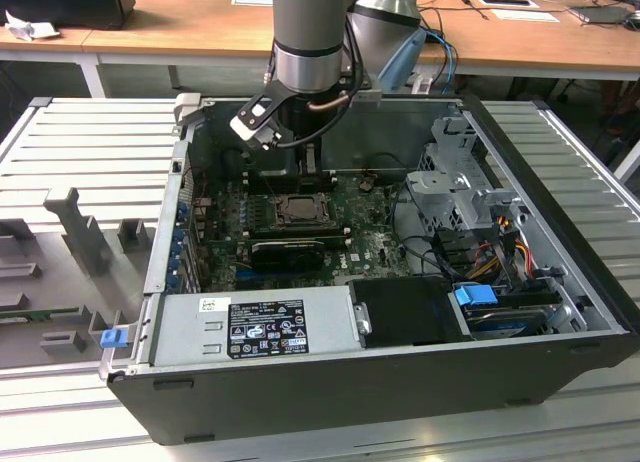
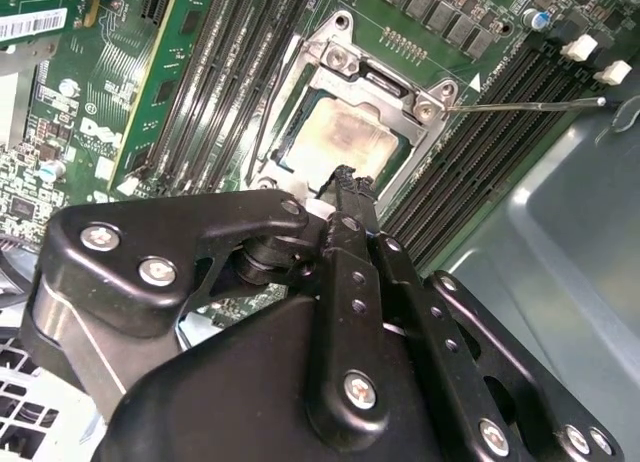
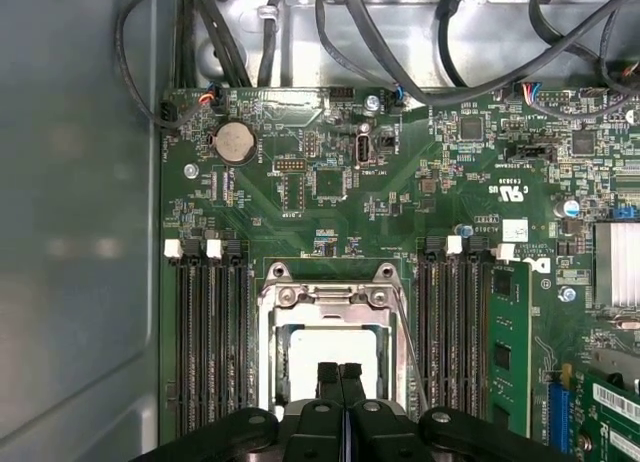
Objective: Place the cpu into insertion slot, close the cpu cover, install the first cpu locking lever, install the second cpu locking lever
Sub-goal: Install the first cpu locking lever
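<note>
Exterior view, from its left to its right. A grey moulded tray of fixtures lies outside the open computer case. Inside the case, a labelled power supply lies along the near wall. Beyond it sits a long black heatsink, and just behind that the insertion slot on the green motherboard. The arm comes down from above, and its gripper hangs directly over the slot. Further right stand a silvery drive cage and a blue drive caddy.

Second wrist view. The cpu lies seated in the slot, its pale metal face showing through the cut-out of the cpu cover, which lies flat over it. The gripper has its two black fingers pressed together with nothing seen between them; the tips sit low over the near edge of the cover (actual contact cannot be told). One thin locking lever juts free from the slot's corner across the memory slots, not latched down.

First wrist view. The joined fingertips of the gripper point at the cpu, framed by the cover. Banks of memory slots flank the socket on both sides, and a coin battery lies further up the board.
</note>
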`<state>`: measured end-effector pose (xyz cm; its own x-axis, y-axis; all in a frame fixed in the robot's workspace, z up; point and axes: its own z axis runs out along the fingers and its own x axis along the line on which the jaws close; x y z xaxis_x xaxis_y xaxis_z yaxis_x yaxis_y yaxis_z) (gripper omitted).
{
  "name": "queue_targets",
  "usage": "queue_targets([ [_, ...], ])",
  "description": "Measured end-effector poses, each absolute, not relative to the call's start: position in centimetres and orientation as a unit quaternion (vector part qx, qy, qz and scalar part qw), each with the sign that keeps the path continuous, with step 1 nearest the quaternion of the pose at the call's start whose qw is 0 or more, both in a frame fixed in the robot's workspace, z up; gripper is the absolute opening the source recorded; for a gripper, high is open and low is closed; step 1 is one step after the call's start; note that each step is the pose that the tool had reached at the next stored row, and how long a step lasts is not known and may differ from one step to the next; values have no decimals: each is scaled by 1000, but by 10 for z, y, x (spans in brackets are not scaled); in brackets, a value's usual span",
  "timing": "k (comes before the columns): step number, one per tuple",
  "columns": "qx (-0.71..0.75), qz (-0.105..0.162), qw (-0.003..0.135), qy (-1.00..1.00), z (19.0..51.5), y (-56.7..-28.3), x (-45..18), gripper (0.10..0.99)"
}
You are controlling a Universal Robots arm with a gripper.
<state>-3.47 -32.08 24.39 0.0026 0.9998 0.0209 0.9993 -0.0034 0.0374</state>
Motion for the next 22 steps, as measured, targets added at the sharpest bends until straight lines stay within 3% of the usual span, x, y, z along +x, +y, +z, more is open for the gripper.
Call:
queue_targets([
  [22, 708, 21, 6, 706, 257, -321, -35, 106],
])
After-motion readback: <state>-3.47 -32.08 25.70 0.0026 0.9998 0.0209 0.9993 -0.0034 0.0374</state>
